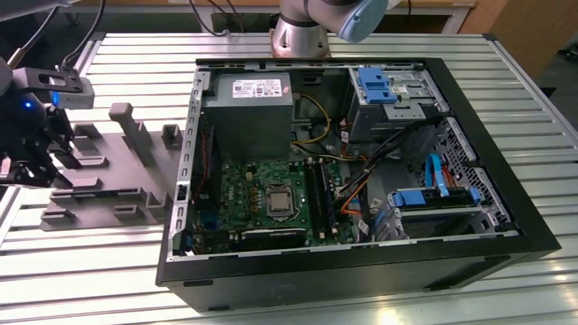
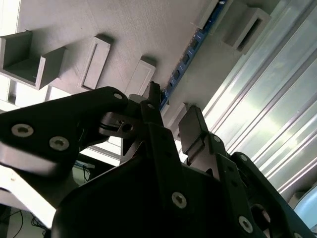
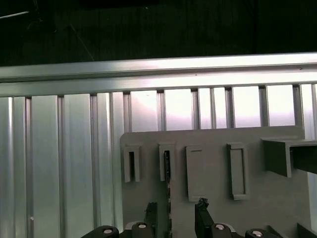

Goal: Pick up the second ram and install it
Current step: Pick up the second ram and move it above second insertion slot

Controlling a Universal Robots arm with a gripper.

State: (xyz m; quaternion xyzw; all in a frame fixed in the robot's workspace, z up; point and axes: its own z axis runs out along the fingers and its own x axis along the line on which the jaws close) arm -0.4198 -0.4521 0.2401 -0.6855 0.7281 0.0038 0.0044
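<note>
The gripper [image 2: 173,106] over the plate [image 2: 124,29], ram [image 2: 190,47] ahead.
Fingers [image 2: 193,124] set wide, holding nothing; the ram stands on edge in the grey plate's slots, in line with the gap between them. Farther along the slatted counter [image 1: 126,47] lies the open computer case [image 1: 519,223], motherboard [image 1: 239,179] inside.

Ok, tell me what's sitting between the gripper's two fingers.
The second ram, standing on edge in the grey fixture plate. Both wrist views show it running into the gap of the open gripper, nearer one finger than the other.
</note>
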